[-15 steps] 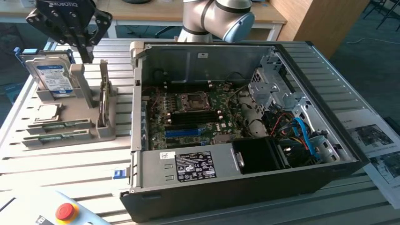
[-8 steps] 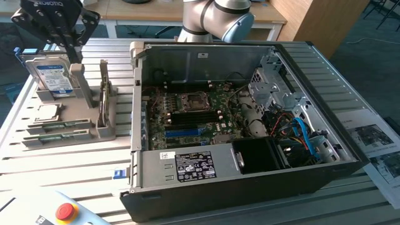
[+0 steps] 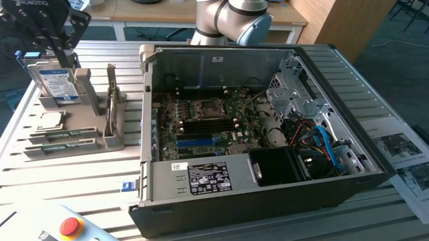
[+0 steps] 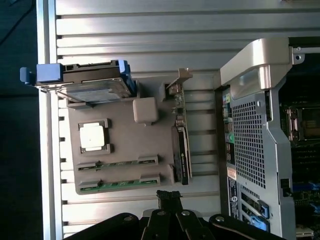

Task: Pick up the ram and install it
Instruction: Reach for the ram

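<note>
Your gripper (image 3: 67, 60) has its jaws pressed together. They hold nothing and touch nothing. It hangs over the near end of the grey holder; the hard drive (image 3: 57, 83) stands upright at the far end.

The ram (image 3: 62, 134) stands on edge in a slot at the holder's near end, apart from the jaws, just beside its twin stick (image 3: 60, 147) and near the processor (image 3: 52, 119).

The holder rests on a slatted metal table (image 3: 67, 175). An open computer case (image 3: 268, 201) sits at the exterior view's right. A red stop button (image 3: 70, 226) is in the foreground, and wooden desks stand behind.

Ribbed metal table (image 3: 74, 175); matt grey plastic holder (image 4: 127, 145) (case (image 3: 221, 65): sheet metal).
</note>
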{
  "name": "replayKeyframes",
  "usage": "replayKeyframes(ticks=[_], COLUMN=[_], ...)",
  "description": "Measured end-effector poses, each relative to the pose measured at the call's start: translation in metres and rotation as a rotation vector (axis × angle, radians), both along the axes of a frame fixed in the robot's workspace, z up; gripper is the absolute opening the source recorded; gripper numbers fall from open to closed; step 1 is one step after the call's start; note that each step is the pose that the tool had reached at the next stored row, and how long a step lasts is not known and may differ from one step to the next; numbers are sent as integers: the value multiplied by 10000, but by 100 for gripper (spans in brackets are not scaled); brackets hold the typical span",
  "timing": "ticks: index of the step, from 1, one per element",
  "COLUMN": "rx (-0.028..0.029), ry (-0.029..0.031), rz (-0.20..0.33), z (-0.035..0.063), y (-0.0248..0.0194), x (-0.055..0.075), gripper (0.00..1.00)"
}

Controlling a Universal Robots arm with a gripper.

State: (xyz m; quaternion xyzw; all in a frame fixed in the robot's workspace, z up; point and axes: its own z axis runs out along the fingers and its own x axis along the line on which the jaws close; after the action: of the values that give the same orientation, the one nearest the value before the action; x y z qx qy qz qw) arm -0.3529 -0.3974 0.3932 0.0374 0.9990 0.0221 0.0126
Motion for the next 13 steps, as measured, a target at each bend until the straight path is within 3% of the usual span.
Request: replayKeyframes(ticks=[13], rx=[0], ry=[0], rz=[0], z=[0], y=[4], x=[-361], gripper=[10])
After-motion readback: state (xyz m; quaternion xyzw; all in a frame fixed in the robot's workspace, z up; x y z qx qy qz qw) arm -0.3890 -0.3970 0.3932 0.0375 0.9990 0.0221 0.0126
